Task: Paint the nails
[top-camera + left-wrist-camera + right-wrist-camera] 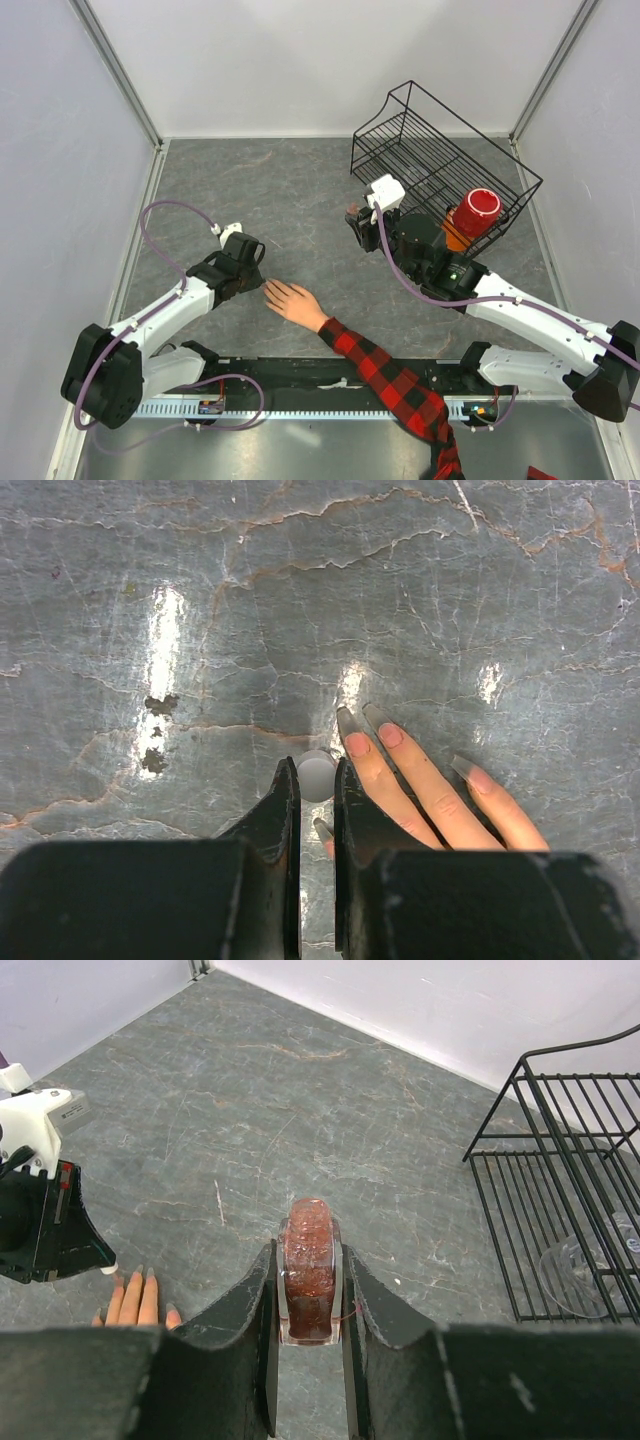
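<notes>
Step in hand, as judged: laying on the polish, with the brush brought up to the fingertips.

Locate the hand (290,300) lying palm down near the near edge of the tabletop, left of centre, fingers spread toward the left gripper (315,785). Trace the plaid sleeve (390,380) running back over the near edge. Find the nails (357,744) at the fingertips: long, pink at the base, clear grey at the tips. Impossible to tell painted from bare.

Note the left gripper clamped on a small white cap (316,777), judged to be the brush cap, just beside two neighbouring fingertips. Bristles hidden under the jaws.

Note the right gripper (308,1250) clamped on the dark red bottle (310,1285), well apart from the hand, toward the wire basket (440,150) at the far right corner.

Next move, as judged: lower the brush onto one nail and stroke from base to tip under light pressure, clear of the skin. Hold the bottle steady for redipping.
</notes>
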Motion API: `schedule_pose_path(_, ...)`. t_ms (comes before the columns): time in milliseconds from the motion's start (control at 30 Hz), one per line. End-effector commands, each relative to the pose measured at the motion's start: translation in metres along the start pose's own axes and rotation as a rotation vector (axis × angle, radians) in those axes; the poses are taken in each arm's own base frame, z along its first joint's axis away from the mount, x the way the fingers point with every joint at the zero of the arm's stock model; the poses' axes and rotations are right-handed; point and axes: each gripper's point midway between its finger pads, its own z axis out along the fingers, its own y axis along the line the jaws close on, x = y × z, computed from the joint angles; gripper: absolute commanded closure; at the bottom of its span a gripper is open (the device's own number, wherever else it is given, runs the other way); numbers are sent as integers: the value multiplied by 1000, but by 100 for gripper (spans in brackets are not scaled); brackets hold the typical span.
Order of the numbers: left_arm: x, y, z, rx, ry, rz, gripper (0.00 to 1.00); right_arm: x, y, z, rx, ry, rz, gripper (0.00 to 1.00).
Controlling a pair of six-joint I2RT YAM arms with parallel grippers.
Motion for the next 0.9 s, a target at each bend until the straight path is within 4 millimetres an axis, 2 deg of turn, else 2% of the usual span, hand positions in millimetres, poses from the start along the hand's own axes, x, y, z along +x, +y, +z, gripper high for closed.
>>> schedule_pose_path(0, -13, 0, 2, -7, -53, 0, 98, -29, 2, 1, -14, -67, 32, 100)
schedule_pose_path(867, -17, -4, 5, 0, -64, 2, 98, -27, 4, 4, -22, -60, 33, 100)
